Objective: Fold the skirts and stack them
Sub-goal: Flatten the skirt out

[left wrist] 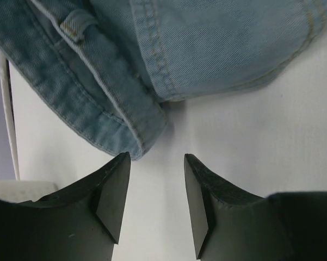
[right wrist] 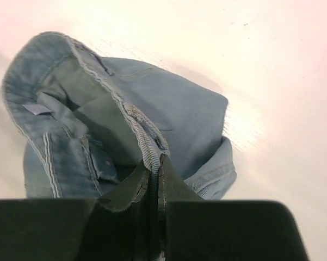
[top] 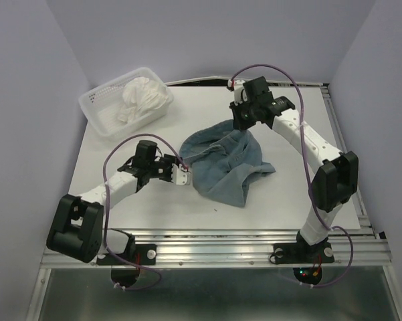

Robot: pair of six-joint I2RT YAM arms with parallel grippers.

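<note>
The blue-grey skirt (top: 224,164) lies crumpled mid-table, its waistband pulled up at the far side. My right gripper (top: 241,128) is shut on that waistband edge; in the right wrist view the stitched seam is pinched between the fingertips of the right gripper (right wrist: 154,163), and the skirt (right wrist: 179,114) hangs below. My left gripper (top: 182,175) sits low at the skirt's left edge. It is open, the left gripper (left wrist: 156,163) holding only bare table between its fingers, with a thick seamed edge of the skirt (left wrist: 125,119) just ahead of the left finger. The white skirt (top: 144,99) lies bunched in the basket.
The white mesh basket (top: 100,114) stands at the table's back left corner. Purple walls close in on the left, back and right. The table's front edge with a metal rail (top: 214,235) runs just before the arm bases.
</note>
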